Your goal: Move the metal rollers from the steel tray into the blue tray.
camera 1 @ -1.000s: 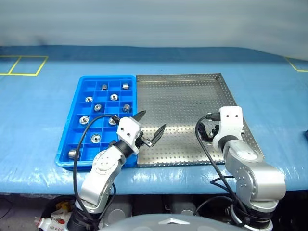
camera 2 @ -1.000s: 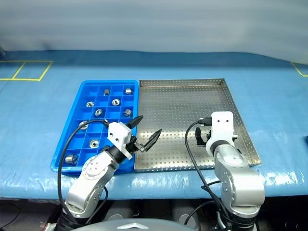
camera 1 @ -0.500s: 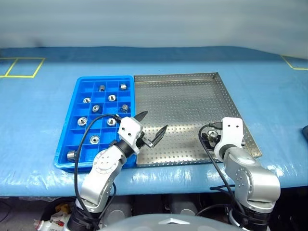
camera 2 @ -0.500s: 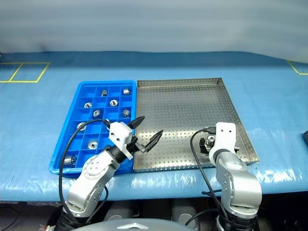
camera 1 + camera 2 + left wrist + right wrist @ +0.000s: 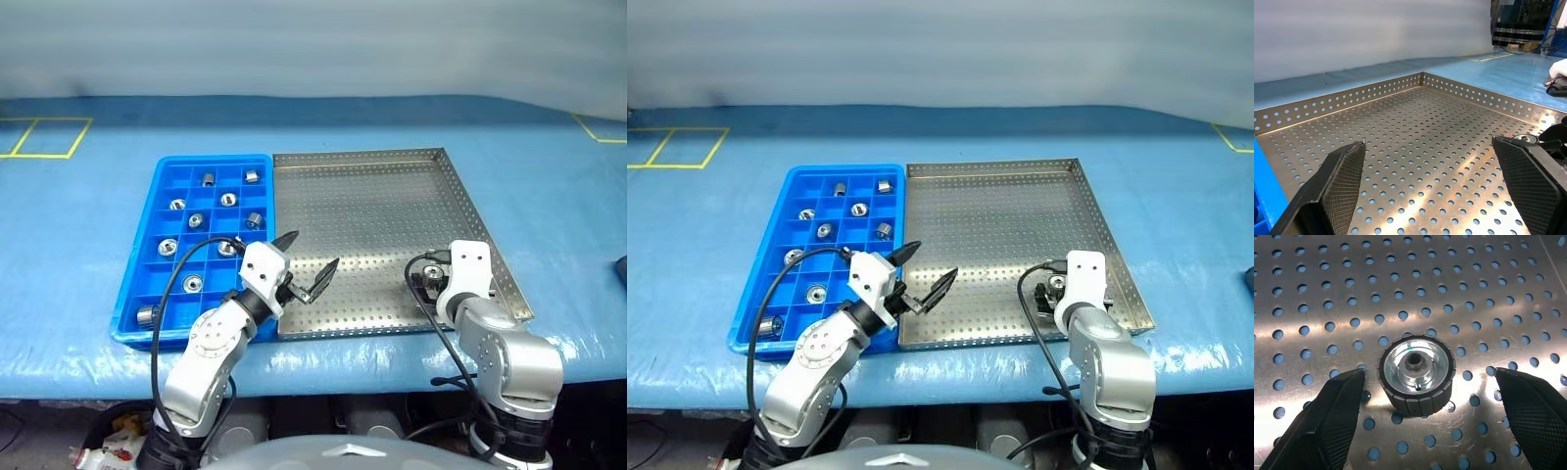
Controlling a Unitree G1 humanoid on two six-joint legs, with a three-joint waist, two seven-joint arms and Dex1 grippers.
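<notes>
Now I'm lining up on the last roller in the steel tray, lower right of the head view. My right end effector is spread around it. Next: lower, pinch, carry it to the blue tray. Left end effector hangs spread.

Eleven metal rollers, one steel tray, one blue tray.
</notes>
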